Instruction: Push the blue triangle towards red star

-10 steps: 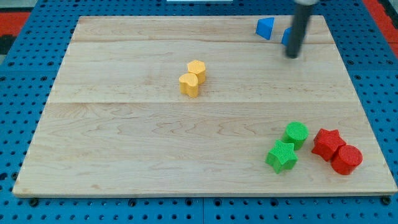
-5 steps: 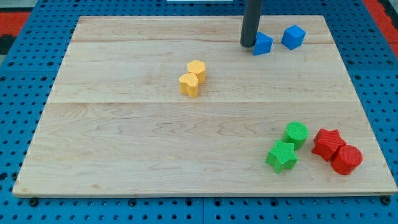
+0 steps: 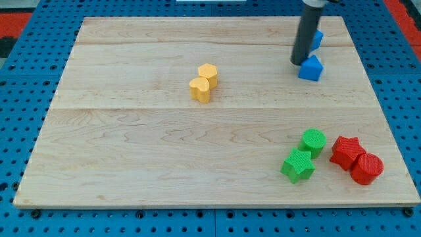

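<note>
Pale wooden worktop [image 3: 164, 151] on a blue pegboard base [image 3: 20, 99]. Nearest the view's bottom, at the right: red plastic cylinder [image 3: 367, 168] touching the red plastic star [image 3: 346, 151], which sits just up-left of it. Just left of those, green plastic star [image 3: 298, 164] with a green plastic cylinder [image 3: 313, 141] touching its upper right. Mid-board, left of centre: two small yellow plastic blocks [image 3: 204, 81], touching, shapes rounded and hard to name. Toward the view's top right: blue plastic triangle [image 3: 311, 68], well apart from the red star. Dark rod's tip [image 3: 299, 62] sits just left of the triangle, at its upper edge, touching or nearly so. Behind the rod, a blue plastic cube [image 3: 317, 39], partly hidden. No jaws on this arm, only the rod.
</note>
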